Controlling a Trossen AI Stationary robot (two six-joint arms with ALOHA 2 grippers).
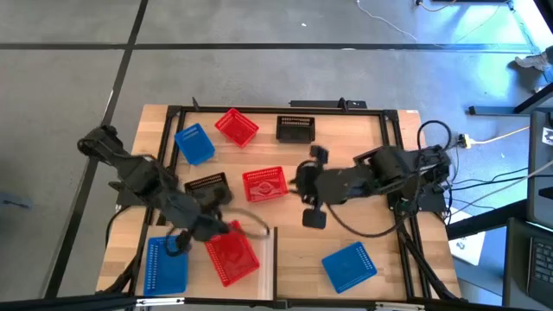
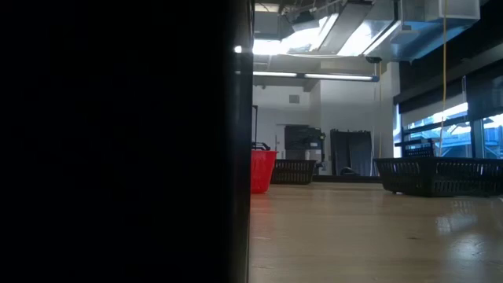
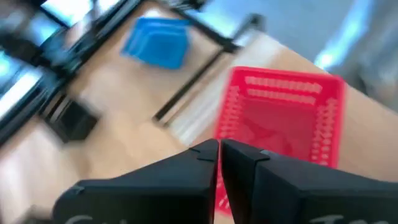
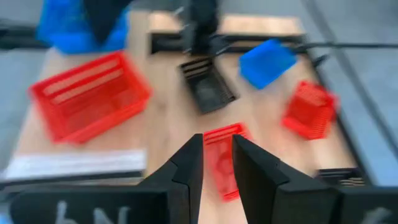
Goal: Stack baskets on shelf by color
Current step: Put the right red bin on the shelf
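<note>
Eight baskets show in the high view. A blue basket and a red basket sit on the pale shelf at the near left. Two red baskets, two black baskets and two blue baskets rest on the tabletop. My left gripper is above the shelf's red basket, shut and empty. My right gripper hovers at the middle red basket's right end, its fingers a narrow gap apart. My left gripper's fingers are closed together high over the red basket. The fingers slant down from the table's far left. The basket's bottom rests on the shelf, skewed to the shelf's edges.
The black frame rails run around the tabletop, and cables trail from the right arm. In the low view a dark mass close to the camera fills the left half, with a red basket and black baskets beyond it.
</note>
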